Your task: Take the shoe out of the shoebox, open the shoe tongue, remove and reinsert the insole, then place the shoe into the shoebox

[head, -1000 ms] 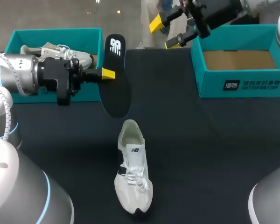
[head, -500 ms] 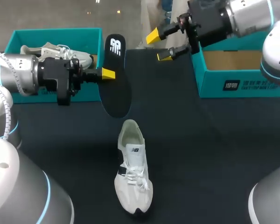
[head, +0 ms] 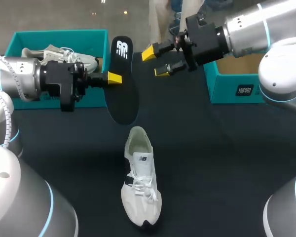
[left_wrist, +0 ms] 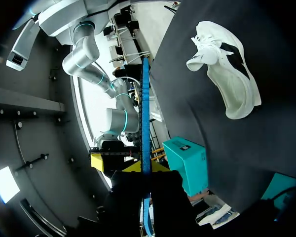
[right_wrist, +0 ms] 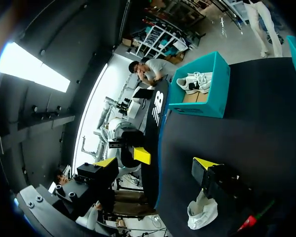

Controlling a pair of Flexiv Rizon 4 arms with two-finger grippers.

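Pinches a black insole (head: 122, 81) in the left gripper (head: 113, 78), both yellow tips pressed flat against its two faces. Holds it roughly flat in the air above the dark table (head: 227, 163), white logo at the far end.

Spreads the right gripper (head: 155, 61) wide, nothing between its fingers. Hangs it above the table just beside the insole's logo end, between the two boxes and touching neither.

Shows the white shoe (head: 140, 182) resting on its sole on the table, outside both boxes. Lies near the insole's lower end but apart from it, heel opening toward the insole, toe toward the robot, laces on top.

Holds a second white shoe (head: 64, 55) in the teal left shoebox (head: 19, 39), partly hidden behind the left arm's wrist. Shows a brown cardboard floor in the teal right shoebox (head: 246, 89), in the small part not covered by the right arm; cannot tell what lies in the rest.

From the left wrist, catches the insole edge-on as a thin blue line running out from between the fingers, the shoe on the table off to one side. From the right wrist, looks past the spread fingers at the insole's dark face, the left shoebox and the shoe inside it beyond.
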